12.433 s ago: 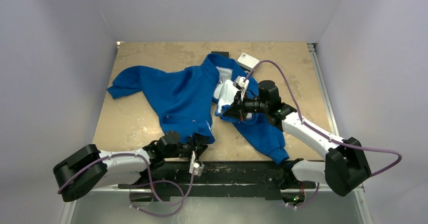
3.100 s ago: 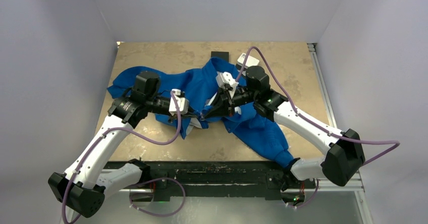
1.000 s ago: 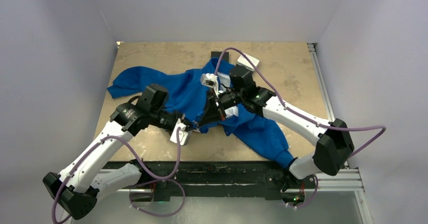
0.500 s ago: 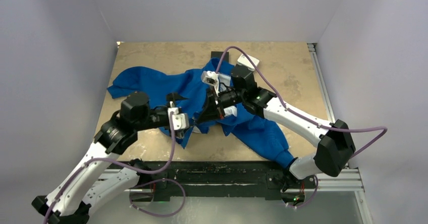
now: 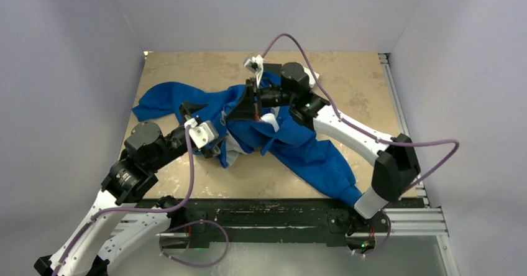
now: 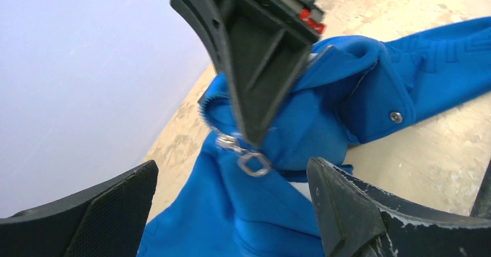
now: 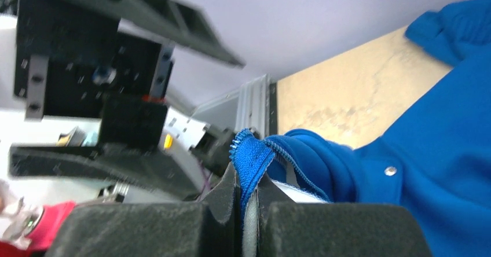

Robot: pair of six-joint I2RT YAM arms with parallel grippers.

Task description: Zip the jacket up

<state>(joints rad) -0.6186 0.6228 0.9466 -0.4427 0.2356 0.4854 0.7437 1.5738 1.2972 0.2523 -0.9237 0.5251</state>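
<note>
The blue jacket (image 5: 317,155) lies spread on the tan table (image 5: 360,96), with a sleeve (image 5: 155,102) reaching far left. My right gripper (image 5: 232,118) is shut on the jacket's front zipper edge (image 7: 250,153) and holds it raised off the table. In the left wrist view the right fingers (image 6: 255,66) pinch the fabric just above the silvery zipper slider and its ring pull (image 6: 253,163). My left gripper (image 6: 233,167) stands wide open facing that slider, touching nothing. The white lining (image 5: 231,155) shows under the lifted front.
A small white box (image 5: 311,75) and a black item (image 5: 270,66) sit at the back of the table, behind the jacket. Purple cables (image 5: 348,130) loop over both arms. Grey walls close in on the left, back and right. A metal rail (image 5: 398,120) runs along the right edge.
My left gripper has gone from half open to wide open and drawn back to the near left. The right gripper has carried the pinched zipper edge up and toward the back.
</note>
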